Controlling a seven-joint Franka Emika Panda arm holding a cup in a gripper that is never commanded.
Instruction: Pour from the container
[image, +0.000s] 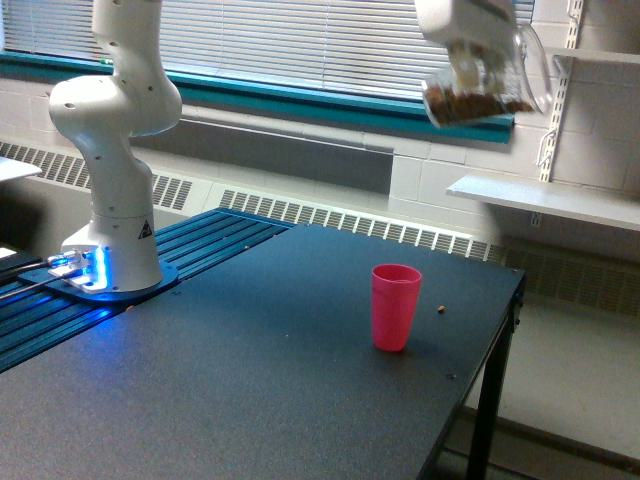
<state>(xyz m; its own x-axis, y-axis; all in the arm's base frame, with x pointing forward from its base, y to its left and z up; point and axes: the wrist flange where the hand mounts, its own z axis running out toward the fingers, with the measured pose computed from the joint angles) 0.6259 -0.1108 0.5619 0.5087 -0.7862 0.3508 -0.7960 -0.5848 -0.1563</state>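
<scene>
At the far left of the frame we see the white robot arm (115, 150) rising from its round base (105, 275), which glows blue and sits on a blue ribbed platform (150, 290) at the lower left. Behind it, across the upper part of the frame, runs a window with closed blinds (300, 40) and a teal sill. Moving right, a dark surface (250, 390) fills the lower middle of the frame, and on it, right of center, stands an opaque pink cup (396, 306), upright and open at the top. Just to the right of the cup, apart from it, we see one small brown bit (441, 309) lying on the surface. At the upper right of the frame, well above the cup, the gripper (470, 50) is partly cut off by the top edge. Its fingers are clamped around the container (490, 85), a clear cup tipped on its side with its mouth toward the right, holding brown pieces (465, 103) along its lower wall. At the far right, a white shelf (550, 200) is fixed to the wall.
</scene>
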